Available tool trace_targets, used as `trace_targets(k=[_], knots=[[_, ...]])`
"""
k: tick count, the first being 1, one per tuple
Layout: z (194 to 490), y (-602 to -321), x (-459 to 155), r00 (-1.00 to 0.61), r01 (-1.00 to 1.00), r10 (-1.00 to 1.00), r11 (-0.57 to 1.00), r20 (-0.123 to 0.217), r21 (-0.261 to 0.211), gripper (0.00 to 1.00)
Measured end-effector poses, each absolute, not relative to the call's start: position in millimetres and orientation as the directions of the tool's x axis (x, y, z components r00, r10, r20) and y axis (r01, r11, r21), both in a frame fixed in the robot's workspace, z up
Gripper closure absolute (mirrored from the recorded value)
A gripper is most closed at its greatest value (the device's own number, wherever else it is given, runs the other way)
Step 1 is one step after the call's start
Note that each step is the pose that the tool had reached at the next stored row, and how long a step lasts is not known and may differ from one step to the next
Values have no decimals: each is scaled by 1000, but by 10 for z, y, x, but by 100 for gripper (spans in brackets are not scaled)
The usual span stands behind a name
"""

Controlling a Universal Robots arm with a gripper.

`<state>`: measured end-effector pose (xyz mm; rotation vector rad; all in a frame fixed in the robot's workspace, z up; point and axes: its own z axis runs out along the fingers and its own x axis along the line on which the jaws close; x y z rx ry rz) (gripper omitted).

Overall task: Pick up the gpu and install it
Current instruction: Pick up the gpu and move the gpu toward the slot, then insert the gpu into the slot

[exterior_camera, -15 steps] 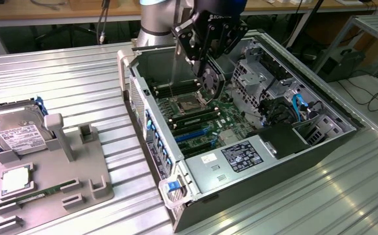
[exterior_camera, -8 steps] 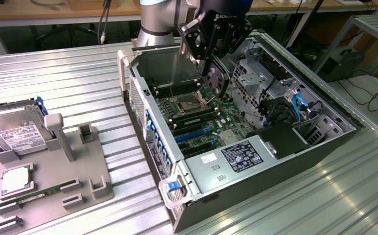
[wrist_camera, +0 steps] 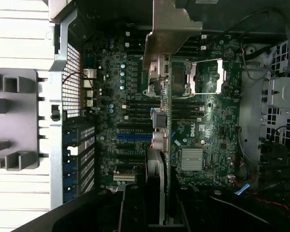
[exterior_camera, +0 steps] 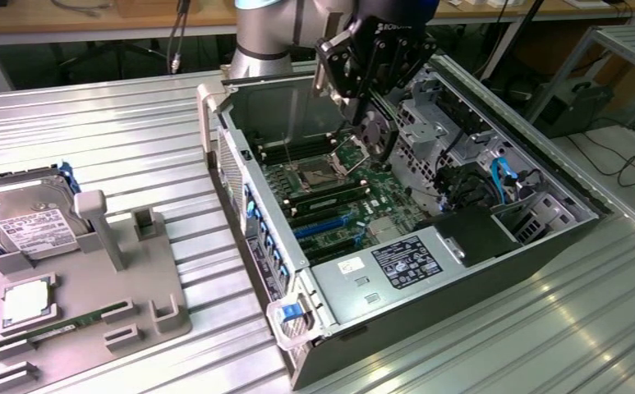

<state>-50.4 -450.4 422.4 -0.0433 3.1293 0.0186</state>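
gpu (exterior_camera: 375,131): one, held edge-on above the motherboard (wrist_camera: 208,130) without touching it, at 1 o'clock from the CPU socket (exterior_camera: 323,173) in the exterior view.
Jaws: partly closed, clamped on the gpu.
Care: connector edge probably needs to run parallel to the blue slot (exterior_camera: 323,234), with no tilt.
Count: one computer case (exterior_camera: 284,103), one hard drive (exterior_camera: 27,217).

Ribbed metal tabletop (exterior_camera: 109,131), wooden desk (exterior_camera: 32,20) behind
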Motion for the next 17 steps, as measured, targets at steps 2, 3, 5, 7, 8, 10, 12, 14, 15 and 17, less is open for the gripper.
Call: trace_targets(k=[2, 3, 5, 7, 8, 10, 12, 14, 15, 17], knots=[[4223, -4504, -445, -1000, -28, -28, 1000, -12, 12, 72], [4222, -4504, -420, -1000, -28, -28, 1000, -12, 12, 72], [4221, -4505, -395, -1000, -28, -28, 1000, -12, 12, 72], [4221, -4504, -395, -1000, -28, -28, 1000, -12, 12, 72], [4221, -4504, -395, -1000, -28, -28, 1000, -12, 12, 72], [4221, -4504, -395, -1000, -28, -28, 1000, -12, 12, 72], [4221, -4504, -395, -1000, -28, -28, 1000, -12, 12, 72], [4221, -4504, -395, -1000, -28, -28, 1000, -12, 12, 72], [4221, -4504, -395, -1000, -28, -28, 1000, -12, 12, 72], [4221, -4504, -395, -1000, -28, -28, 1000, -12, 12, 72]])
